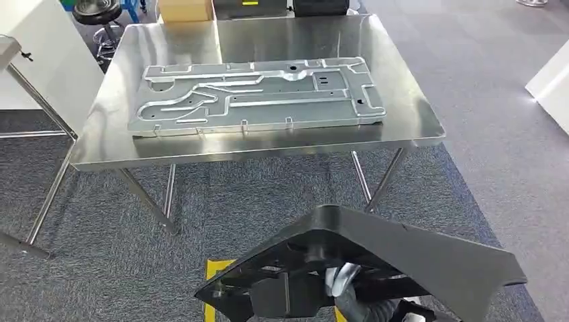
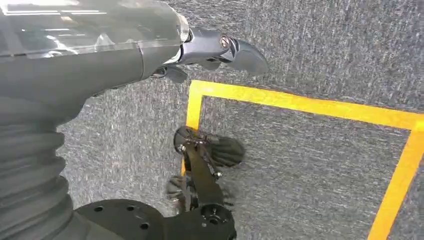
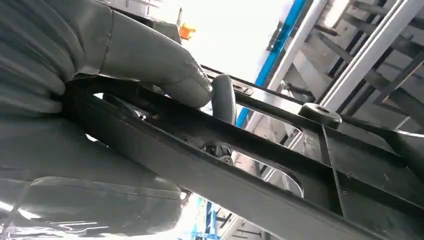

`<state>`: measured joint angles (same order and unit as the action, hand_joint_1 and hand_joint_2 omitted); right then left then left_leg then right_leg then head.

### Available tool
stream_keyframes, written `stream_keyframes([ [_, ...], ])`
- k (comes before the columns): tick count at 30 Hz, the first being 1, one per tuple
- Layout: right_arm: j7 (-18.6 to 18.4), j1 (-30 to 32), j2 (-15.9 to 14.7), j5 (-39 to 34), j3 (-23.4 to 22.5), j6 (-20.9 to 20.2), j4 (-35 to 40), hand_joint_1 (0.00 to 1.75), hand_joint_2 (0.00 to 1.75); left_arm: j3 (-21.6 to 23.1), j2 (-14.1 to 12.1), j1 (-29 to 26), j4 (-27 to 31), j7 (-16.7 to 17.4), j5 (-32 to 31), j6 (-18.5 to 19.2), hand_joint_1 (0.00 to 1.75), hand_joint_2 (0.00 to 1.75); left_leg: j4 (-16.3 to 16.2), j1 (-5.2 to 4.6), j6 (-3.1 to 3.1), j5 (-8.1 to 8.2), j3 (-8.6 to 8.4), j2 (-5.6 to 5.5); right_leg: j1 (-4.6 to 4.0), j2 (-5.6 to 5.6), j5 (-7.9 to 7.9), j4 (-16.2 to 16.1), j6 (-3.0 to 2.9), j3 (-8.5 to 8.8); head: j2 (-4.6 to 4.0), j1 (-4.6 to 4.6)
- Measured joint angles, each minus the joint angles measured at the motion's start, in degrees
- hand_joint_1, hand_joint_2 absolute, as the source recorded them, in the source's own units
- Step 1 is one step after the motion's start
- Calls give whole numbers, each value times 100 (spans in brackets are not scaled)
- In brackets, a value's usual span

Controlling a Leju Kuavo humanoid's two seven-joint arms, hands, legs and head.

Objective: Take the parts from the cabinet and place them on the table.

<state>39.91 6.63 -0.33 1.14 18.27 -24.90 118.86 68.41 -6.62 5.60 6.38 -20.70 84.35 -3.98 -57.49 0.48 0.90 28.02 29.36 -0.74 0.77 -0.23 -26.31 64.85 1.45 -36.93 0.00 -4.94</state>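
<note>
A large black plastic part [image 1: 416,261] with ribs and openings hangs low in the head view, tilted, in front of the steel table [image 1: 268,40]. My right hand [image 3: 145,55] holds it: the thumb presses on one side of a bar of the black part [image 3: 350,170] and dark fingers wrap the other side. Through the part's frame, a bit of the right hand [image 1: 345,282] shows in the head view. A wide silver stamped metal panel [image 1: 255,94] lies flat on the table. My left hand [image 2: 150,50] hangs over the carpet, holding nothing, one dark finger stretched out.
Yellow tape [image 1: 218,268] marks a square on the grey carpet [image 2: 300,170]. A white cabinet side [image 1: 47,60] stands left of the table, a black stool [image 1: 100,17] and a cardboard box [image 1: 184,8] behind it. A white panel [image 1: 553,84] is at the right.
</note>
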Motion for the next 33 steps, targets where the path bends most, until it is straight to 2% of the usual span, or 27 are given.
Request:
stream_keyframes([
  [1,2,8,0,2,-9,0,24,175,175,-2,7,-5,0,0,0,0,0,175,1,0,-27,62,-12,-4,-6,1,236,-432,-38,109,0,0],
  [2,2,11,11,0,-20,0,37,175,175,0,7,10,0,2,0,0,0,175,-49,-56,-70,125,-34,-12,-46,10,138,-530,-57,185,0,-2],
  [3,0,25,11,2,-26,0,59,175,175,-2,7,17,0,-2,0,0,0,175,-18,-37,-95,143,-44,-21,-33,13,94,-528,-98,187,0,-2],
  [5,2,33,11,-9,-44,4,109,175,175,0,7,17,0,-2,0,2,0,175,20,-26,-158,182,-85,-8,-62,29,41,-540,-168,194,0,-2],
  [7,2,32,11,-18,-48,9,162,175,175,0,6,23,0,-7,0,9,0,175,-69,2,-220,246,-122,28,-5,30,22,-615,-222,290,0,-2],
  [8,2,23,11,-29,-50,13,175,175,175,0,11,33,0,-13,0,13,0,175,-320,-3,-248,349,-2,39,-2,24,-15,-641,-253,343,0,-2],
  [9,2,19,11,-48,-52,15,188,175,175,0,9,40,0,-15,0,20,0,175,-746,14,-277,531,237,38,-2,7,-45,-645,-273,385,0,0],
  [10,2,19,9,-72,-55,17,201,175,175,0,2,37,0,-15,0,24,0,175,-1257,22,-300,709,546,39,-3,2,-86,-643,-276,422,0,-2],
  [11,2,19,9,-96,-59,17,205,175,175,0,2,22,0,-15,0,35,0,175,-1684,23,-313,797,837,39,-4,3,-130,-643,-276,469,0,-2],
  [12,2,20,9,-114,-63,18,208,175,175,0,4,3,0,-15,0,42,0,175,-1879,23,-317,743,1030,39,-4,9,-177,-642,-277,524,0,-2],
  [13,2,20,7,-125,-68,18,216,175,175,0,2,-10,0,-15,0,46,0,175,-1788,23,-312,549,1083,39,-4,19,-226,-642,-274,596,0,-2],
  [14,2,20,9,-133,-74,22,240,175,175,0,2,-11,0,-15,0,46,0,175,-1473,22,-297,249,1024,39,-4,23,-283,-643,-264,679,0,0],
  [15,2,18,9,-142,-79,22,280,175,175,0,-2,-8,0,-15,0,46,0,175,-948,20,-269,-144,852,39,-4,23,-352,-645,-248,785,0,0],
  [16,2,17,9,-155,-83,15,337,175,175,0,-4,-8,0,-15,0,46,0,175,-450,17,-234,-464,687,41,-4,21,-416,-650,-228,875,0,0],
  [18,4,-2,9,-197,-96,-13,439,175,175,0,-18,-3,0,-15,0,46,0,175,-202,-43,-171,-368,535,46,-36,40,-491,-639,-162,905,0,-2],
  [20,2,3,9,-253,-105,-70,511,175,175,-2,-28,-2,0,-15,0,46,0,175,-209,-57,-108,-303,560,55,-19,27,-504,-713,-106,911,0,-2],
  [22,2,-12,9,-335,-122,-140,551,175,175,-2,-28,-10,0,-18,0,46,0,175,-87,15,-52,-311,479,55,-21,12,-563,-710,-29,965,0,-2],
  [23,4,-41,11,-381,-144,-184,553,175,175,-2,-28,-7,0,-26,0,55,0,175,-53,6,-12,-285,429,56,-37,17,-643,-491,-21,863,0,0],
  [24,4,-70,9,-422,-164,-212,553,175,175,-2,-31,2,0,-33,0,55,0,175,-44,3,24,-261,401,67,-30,23,-798,-97,-18,632,0,0],
  [25,2,-77,9,-461,-186,-234,553,175,175,-2,-28,9,0,-35,0,57,0,175,-44,-5,36,-233,377,71,-31,22,-951,318,-13,377,0,0],
  [26,2,-75,9,-496,-218,-277,546,175,175,-2,-31,12,0,-41,0,61,0,175,-44,-19,54,-188,332,73,-30,23,-1094,842,-7,28,0,0],
  [27,2,-78,9,-518,-249,-319,540,175,175,-2,-31,8,0,-44,0,63,0,175,-45,-28,63,-145,283,72,-30,22,-1094,1129,-3,-210,0,0],
  [28,2,-84,9,-531,-295,-365,540,175,175,-2,-31,-2,0,-48,0,66,0,175,-45,-36,63,-98,213,63,-31,22,-913,1108,-11,-300,0,0],
  [29,2,-88,11,-531,-332,-411,540,175,175,-2,-31,-9,0,-48,0,68,0,175,-45,-42,60,-49,140,57,-34,22,-640,873,-26,-267,0,0],
  [31,2,-88,11,-531,-409,-496,546,175,175,-2,-28,-12,0,-50,0,68,0,175,-43,-57,43,74,-53,45,-54,21,116,-141,-109,54,0,0],
  [32,2,-89,18,-533,-446,-531,546,175,175,-2,-24,-28,0,-50,0,68,0,175,-28,-46,29,122,-53,40,-87,16,180,-376,-172,155,0,0],
  [33,2,-90,48,-538,-490,-568,560,175,175,-4,-24,2,0,-48,0,68,0,175,-56,-81,-19,159,-56,31,-127,12,121,-511,-188,191,0,4],
])
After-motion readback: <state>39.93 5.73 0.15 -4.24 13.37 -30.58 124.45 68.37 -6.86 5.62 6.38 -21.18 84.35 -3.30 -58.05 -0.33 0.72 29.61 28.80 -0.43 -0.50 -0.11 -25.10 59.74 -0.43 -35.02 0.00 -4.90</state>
